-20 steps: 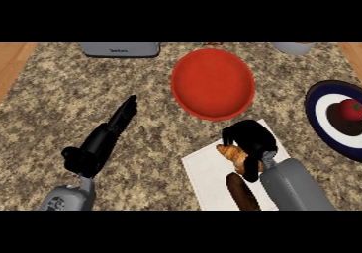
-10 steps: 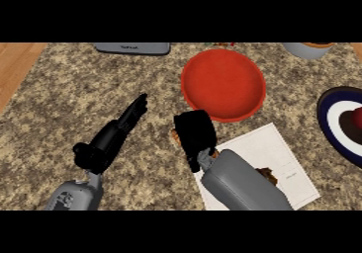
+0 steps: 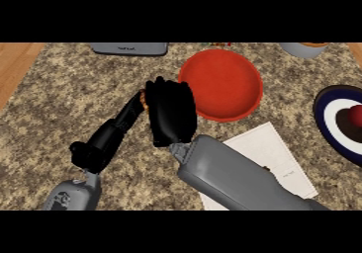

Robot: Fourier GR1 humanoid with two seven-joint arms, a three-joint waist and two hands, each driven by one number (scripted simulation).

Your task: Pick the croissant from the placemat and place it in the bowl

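The right hand point(image 3: 169, 114), matte black, curls round the croissant point(image 3: 142, 98); only an orange-brown sliver shows at its left edge, long axis hidden. It hangs just left of the smooth round red bowl point(image 3: 222, 84), above speckled granite counter point(image 3: 60, 99). The left hand point(image 3: 111, 136) lies straight-fingered alongside. The flat white placemat point(image 3: 270, 153) sits behind the forearm

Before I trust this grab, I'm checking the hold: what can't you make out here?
- Croissant: head view, only an orange sliver shows beside the right hand, which covers the rest.
- Placemat: right forearm hides its near part.
- Plate: cut off by the right edge.
- Left hand: its contact with the croissant unclear.
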